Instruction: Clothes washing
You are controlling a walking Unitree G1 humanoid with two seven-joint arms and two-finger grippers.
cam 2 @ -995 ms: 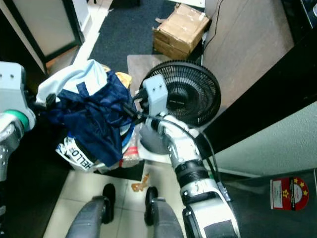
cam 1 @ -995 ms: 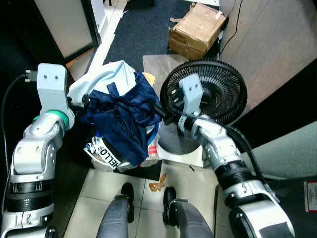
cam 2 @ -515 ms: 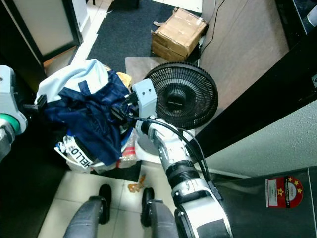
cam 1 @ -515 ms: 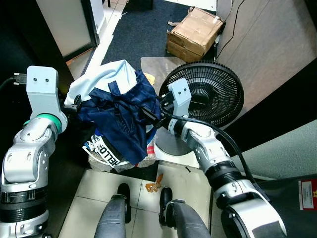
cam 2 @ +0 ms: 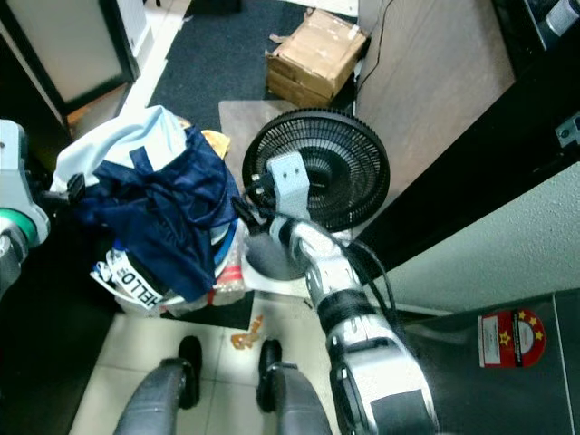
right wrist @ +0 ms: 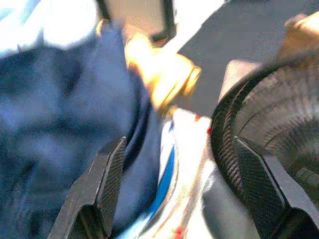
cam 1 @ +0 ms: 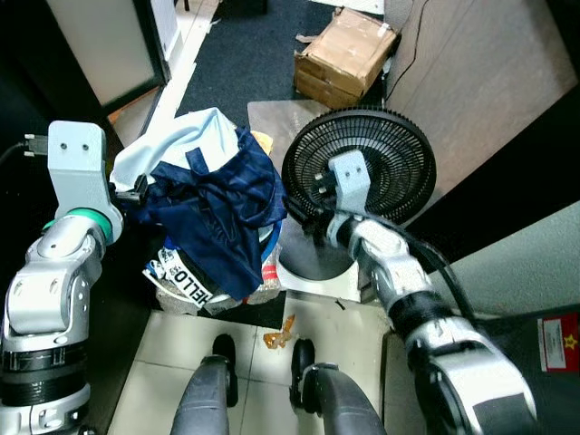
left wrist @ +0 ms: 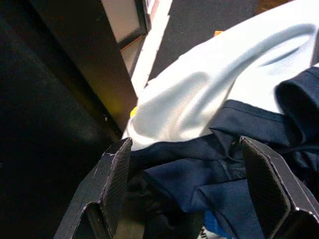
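A heap of laundry point(cam 1: 213, 213) stands on the floor before the robot, between its two arms. A navy garment point(cam 1: 227, 227) lies on top, draped over a pale blue garment point(cam 1: 186, 140) at the far side. Whatever holds the heap is mostly hidden under the cloth; only a white band with black lettering point(cam 1: 186, 281) and some greyish, plastic-like wrapping with red stripes show at the near lower edge, so the container's kind cannot be told.

Left pincer point(left wrist: 184, 199): fingers spread wide, set against the heap's left side, with navy and pale blue cloth between them but not pinched.

Right pincer point(right wrist: 174, 194): fingers spread, pinching nothing, lying in the gap between the heap and a black fan point(cam 1: 362, 172). The right wrist view is blurred; an orange-yellow item point(right wrist: 162, 74) at the heap's far edge cannot be identified.

The fan stands just right of the heap, its base partly covered by the right arm. A cardboard box point(cam 1: 344, 54) sits on dark carpet well beyond.
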